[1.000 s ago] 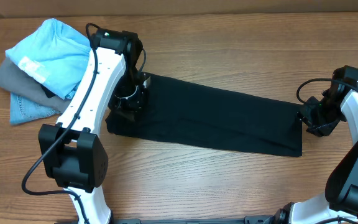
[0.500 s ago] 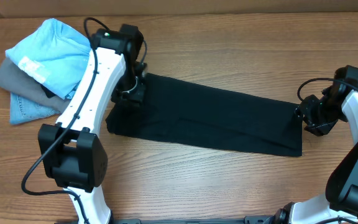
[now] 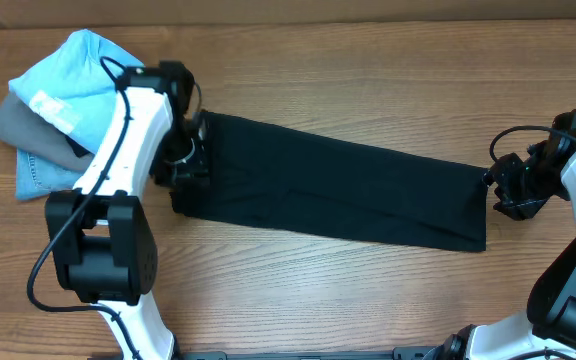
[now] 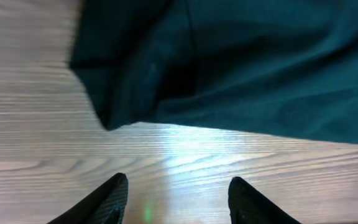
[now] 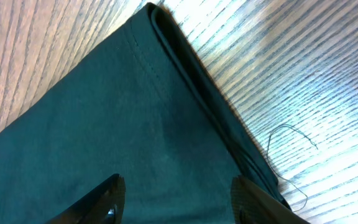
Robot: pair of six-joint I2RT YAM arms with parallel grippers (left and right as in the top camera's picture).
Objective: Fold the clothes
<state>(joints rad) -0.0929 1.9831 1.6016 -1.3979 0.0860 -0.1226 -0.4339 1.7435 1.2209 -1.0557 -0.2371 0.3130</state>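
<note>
Across the middle of the brown wooden table (image 3: pixel 368 290) lies the long black fabric garment (image 3: pixel 338 195), a flat strip reaching from one arm to the other. Our left gripper (image 4: pixel 178 186) hangs spread and empty over bare wood just beside its rumpled left corner. Our right gripper (image 5: pixel 177 186), equally spread and empty, faces the hemmed right end. We judge it light, limp and layered, so we would pinch every layer at the corners.
</note>
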